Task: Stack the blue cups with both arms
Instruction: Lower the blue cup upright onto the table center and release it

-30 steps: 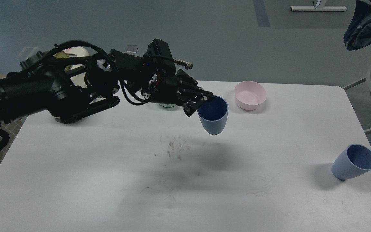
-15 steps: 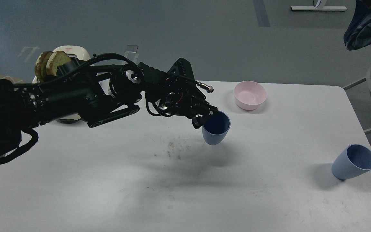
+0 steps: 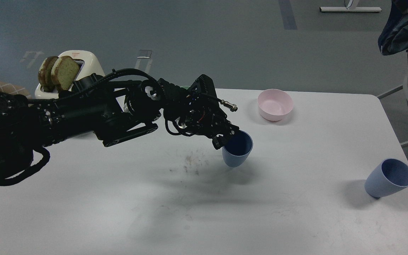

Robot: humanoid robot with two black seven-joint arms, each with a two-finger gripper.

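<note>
My left arm reaches in from the left. Its gripper [image 3: 225, 136] is shut on the left rim of a blue cup [image 3: 237, 149], held upright just above or on the white table [image 3: 119, 198] near its middle. A second blue cup [image 3: 388, 178] stands tilted near the table's right edge, its mouth facing up and to the right. My right gripper is out of view; only cables and a covered part of that side show at the far right edge.
A pink bowl [image 3: 275, 104] sits at the back of the table, right of the held cup. A sliver of mint-green bowl [image 3: 186, 88] shows behind my left arm. A white toaster [image 3: 83, 63] with bread slices [image 3: 60, 72] stands at the back left. A dirty smudge [image 3: 193, 161] marks the table.
My left gripper has carried the blue cup down and slightly forward toward the table's middle, and the arm has lowered, uncovering the toaster. The second cup has not moved.
</note>
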